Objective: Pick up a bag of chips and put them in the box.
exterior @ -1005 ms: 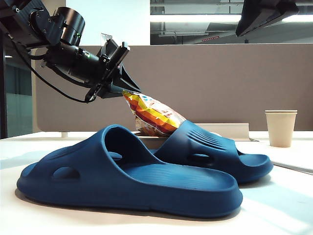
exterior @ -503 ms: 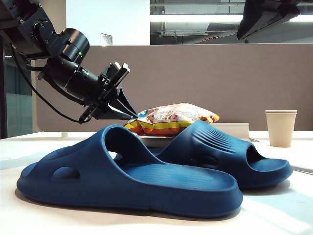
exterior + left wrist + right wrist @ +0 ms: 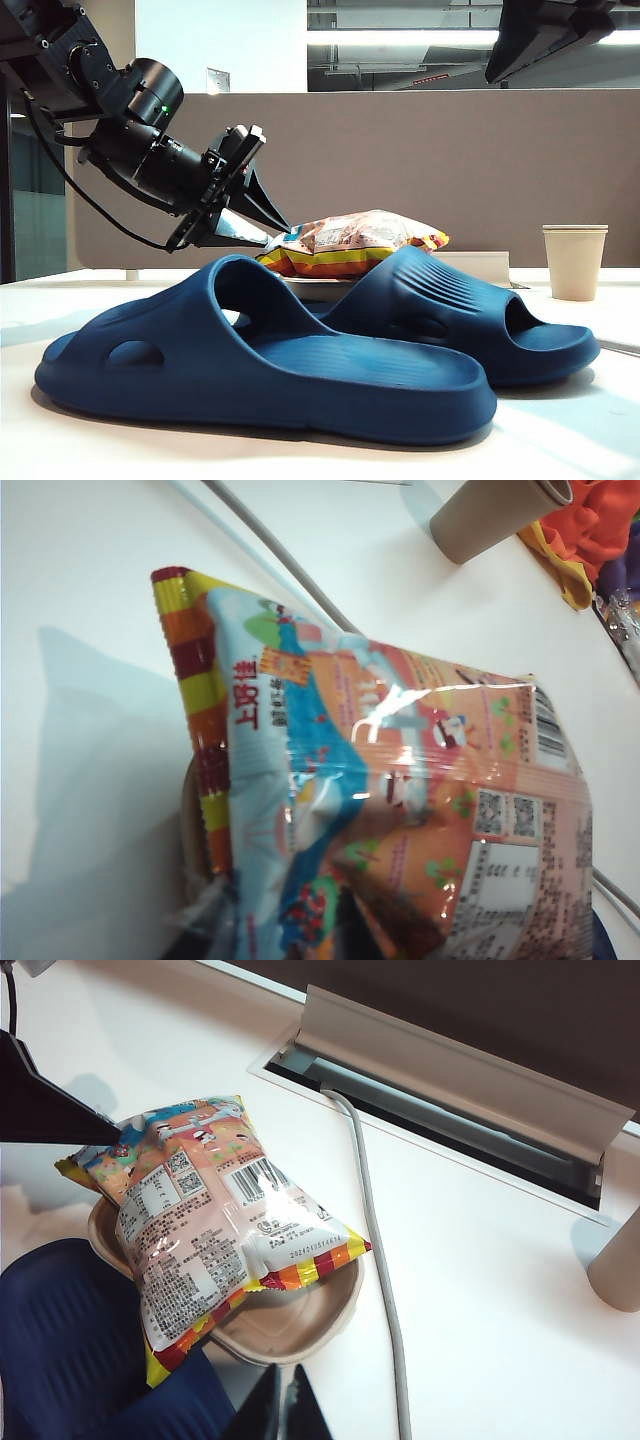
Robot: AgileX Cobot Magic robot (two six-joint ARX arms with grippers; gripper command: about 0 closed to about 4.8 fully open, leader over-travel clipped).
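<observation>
Since a second ago your bag [image 3: 215, 1215] dropped flat onto the box [image 3: 300, 1322], left gripper [image 3: 262, 212] parting beside it, slippers [image 3: 270, 360] blocking your view, right gripper [image 3: 278, 1405] closed above, cup [image 3: 574, 261] aside.

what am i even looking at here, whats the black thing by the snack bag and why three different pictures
This is a two-armed robot at a white table. One picture comes from a camera off the arms, low at table level; the other two come from cameras on each wrist.

The black thing is the left gripper, at the left end of the bag of chips. Its jaws look parted, but whether it grips the bag is hard to tell. The right wrist view shows the bag lying across the box, a shallow beige tray, overhanging its rim.

The right gripper hangs high above the table, shut and holding nothing.

Also there: two blue slippers in front, a paper cup, and a grey cable.
</observation>
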